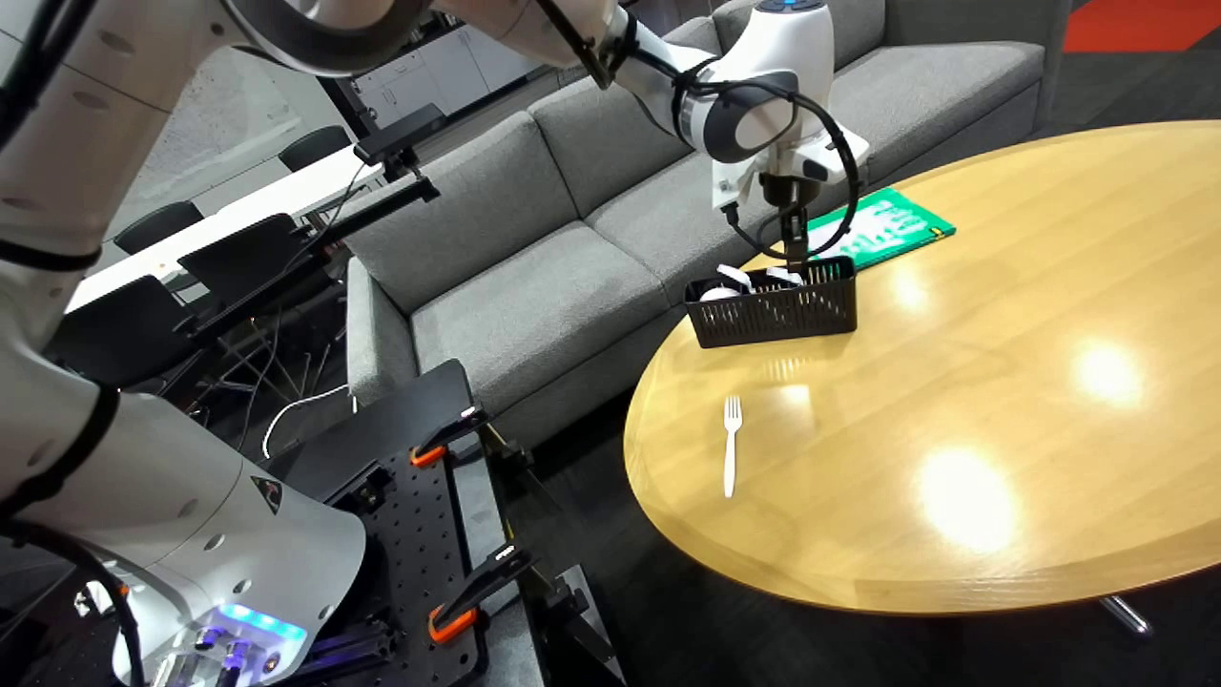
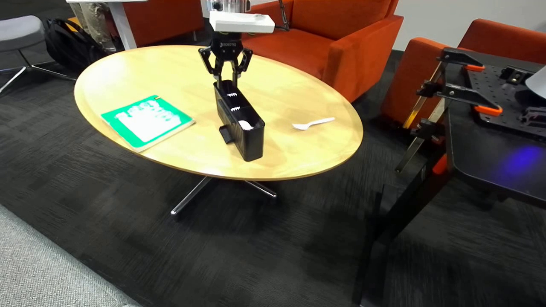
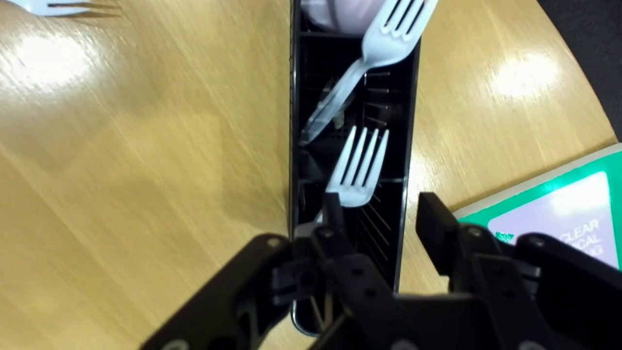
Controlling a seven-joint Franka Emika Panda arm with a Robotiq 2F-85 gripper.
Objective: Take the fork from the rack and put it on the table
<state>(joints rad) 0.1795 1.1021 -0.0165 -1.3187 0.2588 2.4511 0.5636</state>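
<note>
Nearest the wrist camera, the gripper (image 3: 381,214) has its fingers apart and masks one end of the black rack (image 3: 330,58) and most of the handle of a white fork (image 3: 352,192) in it; whether they touch cannot be told. The second fork (image 3: 381,48) there is clipped by the frame. A third fork (image 1: 732,448) lies on the table (image 1: 1049,286), near the edge facing the robot base (image 1: 258,534). Near the edge by the sofa (image 1: 534,305), a flat green-and-white item (image 2: 147,121) is cut off in the wrist view.
</note>
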